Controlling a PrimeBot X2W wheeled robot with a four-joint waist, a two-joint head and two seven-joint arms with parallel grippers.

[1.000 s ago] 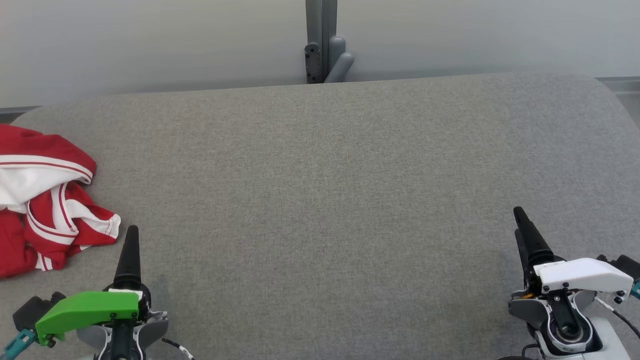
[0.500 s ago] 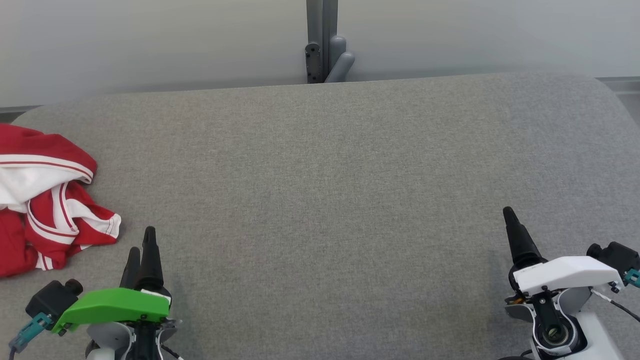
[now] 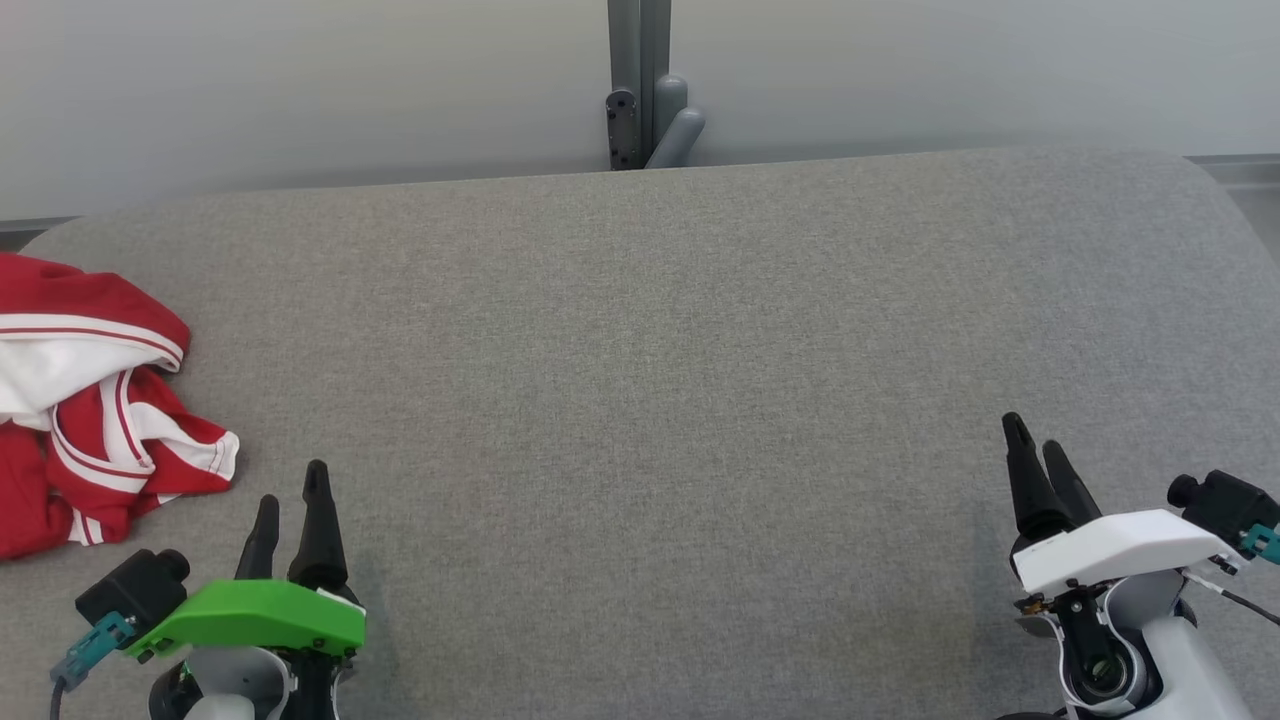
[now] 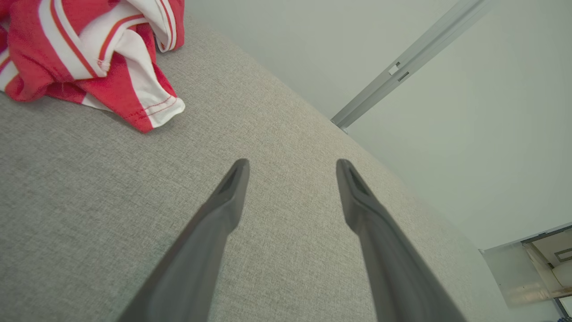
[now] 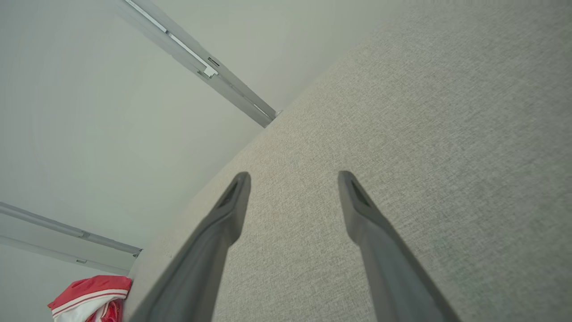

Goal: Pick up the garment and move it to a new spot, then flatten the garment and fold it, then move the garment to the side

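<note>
Red-and-white garment (image 3: 90, 400) lies crumpled at the left edge of the table (image 3: 660, 400), probably soft, light and limp, best pinched at its loose hem, while the left gripper (image 3: 291, 485) and right gripper (image 3: 1032, 434) stand wide open, empty.

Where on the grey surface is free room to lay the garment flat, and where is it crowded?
The grey surface is bare across its middle and right, bordered by the garment at the left edge, the far wall, and the left gripper and right gripper in front. Crowded: the left edge.
</note>
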